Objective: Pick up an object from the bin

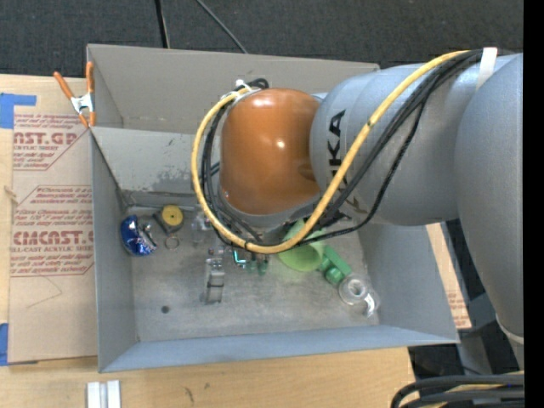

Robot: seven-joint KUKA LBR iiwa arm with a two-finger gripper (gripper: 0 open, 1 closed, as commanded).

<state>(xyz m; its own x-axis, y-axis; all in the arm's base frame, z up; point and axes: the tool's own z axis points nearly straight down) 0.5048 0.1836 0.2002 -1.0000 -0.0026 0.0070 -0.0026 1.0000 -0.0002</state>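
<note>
- Camera view: a grey metal bin [255, 334] seen from above, with the arm [425, 143] entering from the right and covering much of the bin's right half
- Wrist: a rounded orange cover [268, 151] caps the wrist, and yellow and black cables [202, 168] loop down its left side and pass beneath it
- Gripper [215, 280]: a small grey metal part projecting below the orange cover, low over the bin floor near the middle and slightly toward the front wall; the cover and cables hide most of it, so it cannot be told whether it is open or closed, or whether it has hold of anything
- Floor at the gripper: scuffed bare metal, between the objects on the left and those on the right
- Nearest object on the left: a small thin ring [172, 243] lying flat on the floor, to the left of the gripper and a little behind it, apart from it
- Left group: a yellow disc [172, 217] just behind the ring, near the foot of the back wall; a blue crumpled object [136, 236] against the left wall, just beside the ring
- Right group: a pale green rounded object [299, 257], partly under the cables; a darker green piece [334, 270] just beside it; a clear round object [357, 294] near the front right corner, next to the darker green piece
</note>
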